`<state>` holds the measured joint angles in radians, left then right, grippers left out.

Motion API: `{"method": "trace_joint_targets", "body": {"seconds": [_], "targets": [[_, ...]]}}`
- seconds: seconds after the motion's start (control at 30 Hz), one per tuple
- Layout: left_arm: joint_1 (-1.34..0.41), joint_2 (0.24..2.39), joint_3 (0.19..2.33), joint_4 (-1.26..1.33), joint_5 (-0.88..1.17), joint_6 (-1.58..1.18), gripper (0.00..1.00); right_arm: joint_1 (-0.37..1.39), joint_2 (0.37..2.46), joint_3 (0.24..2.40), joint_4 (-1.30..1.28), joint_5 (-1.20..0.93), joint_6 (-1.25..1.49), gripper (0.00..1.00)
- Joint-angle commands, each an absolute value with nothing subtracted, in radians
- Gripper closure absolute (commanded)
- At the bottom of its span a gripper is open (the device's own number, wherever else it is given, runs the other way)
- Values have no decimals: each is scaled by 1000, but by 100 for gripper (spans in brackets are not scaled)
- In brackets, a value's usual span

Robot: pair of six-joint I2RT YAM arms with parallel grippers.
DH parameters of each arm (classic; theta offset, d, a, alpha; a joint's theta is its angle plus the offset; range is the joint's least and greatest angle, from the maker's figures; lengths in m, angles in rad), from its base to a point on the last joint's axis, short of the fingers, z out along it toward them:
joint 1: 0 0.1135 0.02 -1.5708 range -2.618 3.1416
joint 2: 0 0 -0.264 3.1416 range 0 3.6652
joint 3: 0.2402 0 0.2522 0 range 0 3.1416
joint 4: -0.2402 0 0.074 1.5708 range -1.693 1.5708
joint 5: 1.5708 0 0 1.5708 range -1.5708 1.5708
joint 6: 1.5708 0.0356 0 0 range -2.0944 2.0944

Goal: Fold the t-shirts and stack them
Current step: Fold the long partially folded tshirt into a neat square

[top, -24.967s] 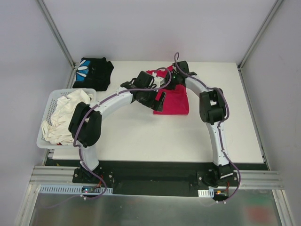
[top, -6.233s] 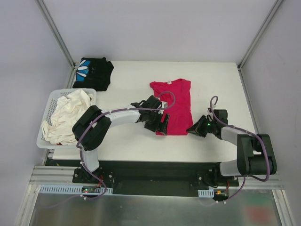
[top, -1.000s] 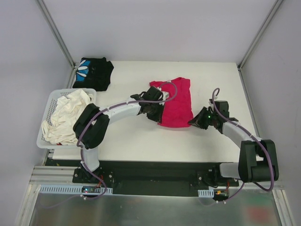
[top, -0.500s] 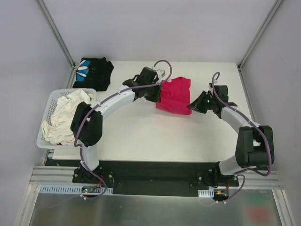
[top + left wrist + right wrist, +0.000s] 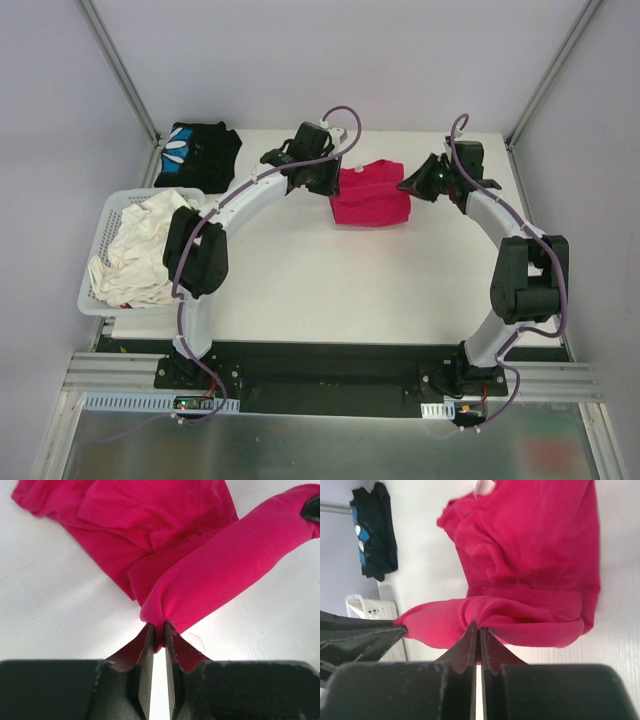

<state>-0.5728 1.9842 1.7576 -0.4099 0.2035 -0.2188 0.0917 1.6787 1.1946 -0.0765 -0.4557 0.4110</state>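
Black t-shirt [image 5: 198, 155] sits bunched, well off to the left of your left gripper [image 5: 158, 632], with the white basket [image 5: 97, 240] near it. Left jaws are nipped on one end of a rolled fold of the magenta t-shirt [image 5: 215, 565]. The fold is slung across to your right gripper [image 5: 478, 630], whose jaws are pressed tight on its other end. The rest of the shirt lies just ahead of both.

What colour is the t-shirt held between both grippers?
The t-shirt is plain magenta-red; clearest in left wrist view.
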Motion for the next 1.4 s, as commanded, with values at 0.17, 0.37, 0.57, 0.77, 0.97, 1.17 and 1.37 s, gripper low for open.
{"method": "trace_joint_targets", "body": {"seconds": [0.17,0.37,0.57,0.77,0.97,1.17,1.37], "targets": [[-534,2051,1907,-440,224,-195,87,94,1850,1515,-189,-431,380,99],[-511,2085,1963,-448,232,-189,86,92,1937,1626,-221,-433,374,99],[-486,2123,2026,-454,242,-186,85,92,2012,1747,-251,-437,376,99],[-456,2193,2121,-465,261,-189,83,92,2135,1923,-305,-446,373,99],[-430,2235,2178,-472,284,-196,83,92,2270,2106,-373,-457,380,99],[-425,2244,2184,-471,293,-196,82,92,2347,2192,-373,-477,416,99],[-419,2247,2189,-471,308,-193,82,98,2413,2267,-364,-517,457,97]]}}
